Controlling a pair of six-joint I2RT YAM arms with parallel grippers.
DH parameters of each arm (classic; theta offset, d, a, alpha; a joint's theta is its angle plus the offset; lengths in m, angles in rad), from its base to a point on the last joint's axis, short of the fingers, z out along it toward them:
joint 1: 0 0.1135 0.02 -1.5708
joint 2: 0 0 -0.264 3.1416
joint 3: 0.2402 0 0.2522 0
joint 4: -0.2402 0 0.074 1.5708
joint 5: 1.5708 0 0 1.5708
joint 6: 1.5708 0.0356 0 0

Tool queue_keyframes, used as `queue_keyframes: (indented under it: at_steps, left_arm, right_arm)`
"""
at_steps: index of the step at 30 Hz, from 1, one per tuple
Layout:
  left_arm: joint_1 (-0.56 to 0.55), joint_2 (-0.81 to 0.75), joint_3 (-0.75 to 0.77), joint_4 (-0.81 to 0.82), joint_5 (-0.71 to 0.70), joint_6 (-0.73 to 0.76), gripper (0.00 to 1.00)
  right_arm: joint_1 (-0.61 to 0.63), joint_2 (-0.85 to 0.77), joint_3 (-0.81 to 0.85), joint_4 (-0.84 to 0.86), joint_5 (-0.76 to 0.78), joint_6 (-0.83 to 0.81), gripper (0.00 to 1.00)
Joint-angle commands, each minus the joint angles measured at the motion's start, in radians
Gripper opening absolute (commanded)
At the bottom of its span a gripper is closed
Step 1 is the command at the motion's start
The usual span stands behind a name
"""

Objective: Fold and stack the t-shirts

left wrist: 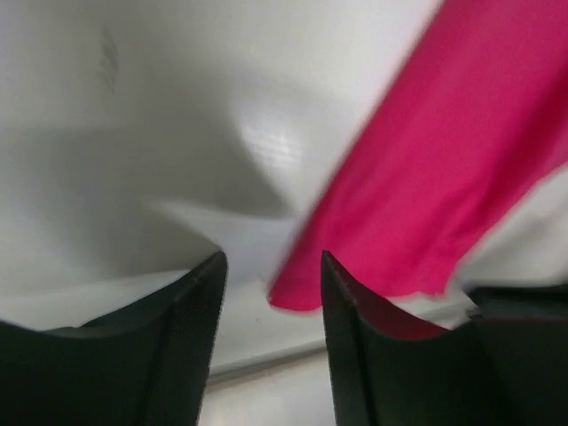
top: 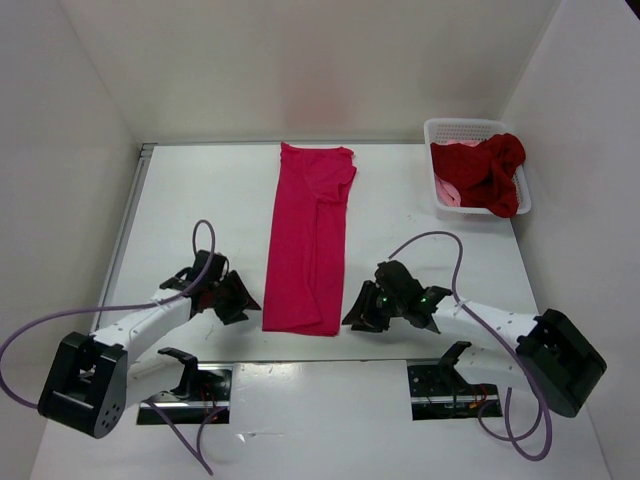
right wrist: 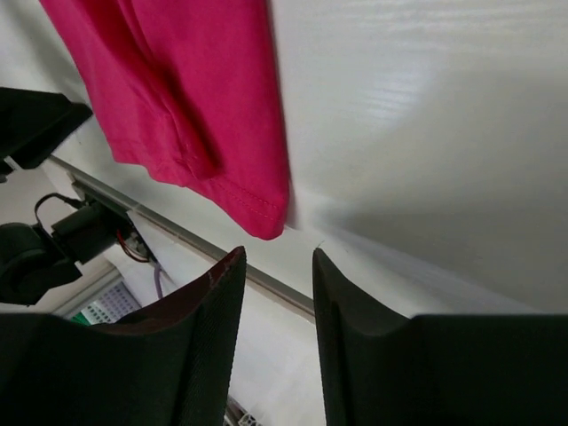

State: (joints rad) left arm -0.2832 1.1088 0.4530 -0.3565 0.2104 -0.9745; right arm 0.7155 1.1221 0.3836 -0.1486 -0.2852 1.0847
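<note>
The magenta shirt (top: pixel 310 240) lies flat in the middle of the surface (top: pixel 200 200), folded lengthwise into a narrow strip; its long axis runs from the near edge toward the far wall, leaning a little, so the near end sits slightly further left than the far end; the collar end, with a folded sleeve bulging to the right, points away from the arms; the hem points toward them and stops just short of the surface's near edge; a lengthwise crease shows along the strip's right half. The red shirt (top: pixel 492 172) is heaped unfolded in the basket (top: pixel 470 128) at the far right corner, spilling over its right rim; the salmon shirt (top: pixel 447 192) shows only as a small patch beneath it on the basket's left side. The left end effector (top: pixel 236 298) sits low just beside the hem's left corner; its fingers (left wrist: pixel 177 346) stand apart with nothing gripped, and the cloth's corner lies just beyond the tips; whether a tip brushes the cloth cannot be told. The right end effector (top: pixel 360 312) sits just beside the hem's right corner; its fingers (right wrist: pixel 186 346) also stand apart and hold nothing, with the stitched corner just ahead of the gap.
</note>
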Motion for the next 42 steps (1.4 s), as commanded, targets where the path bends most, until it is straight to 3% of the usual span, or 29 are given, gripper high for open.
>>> queue_keyframes:
  at_steps: [1, 2, 6, 14, 25, 28, 33, 38, 42]
  left_arm:
    - [-0.033, -0.039, -0.059, -0.018, 0.009, -0.043, 0.56]
    - [-0.051, -0.049, -0.059, -0.018, 0.009, -0.052, 0.62]
    - [-0.070, -0.053, -0.082, -0.006, 0.009, -0.052, 0.63]
    - [-0.100, -0.063, -0.117, 0.033, 0.041, -0.072, 0.48]
    - [-0.132, 0.025, -0.071, 0.034, 0.052, -0.010, 0.44]
    - [-0.132, 0.025, -0.062, 0.045, 0.052, -0.001, 0.37]
    - [-0.132, 0.046, -0.062, 0.045, 0.083, 0.019, 0.02]
    - [-0.191, -0.001, -0.008, -0.027, 0.083, -0.003, 0.00]
    - [-0.231, -0.072, 0.071, -0.201, 0.102, -0.015, 0.00]
  right_arm:
    - [0.056, 0.060, -0.014, 0.119, 0.017, 0.055, 0.43]
    - [0.082, 0.077, -0.002, 0.119, 0.032, 0.055, 0.43]
    - [0.125, 0.163, 0.040, 0.145, 0.046, 0.079, 0.43]
    - [0.134, 0.197, 0.038, 0.156, 0.064, 0.112, 0.43]
    - [0.134, 0.222, 0.084, 0.133, 0.098, 0.100, 0.28]
    - [0.134, 0.222, 0.084, 0.133, 0.098, 0.100, 0.23]
    - [0.134, 0.202, 0.084, 0.092, 0.107, 0.077, 0.04]
    - [0.197, 0.154, 0.075, 0.002, 0.081, 0.092, 0.00]
    - [0.254, 0.068, 0.118, -0.150, 0.070, 0.109, 0.00]
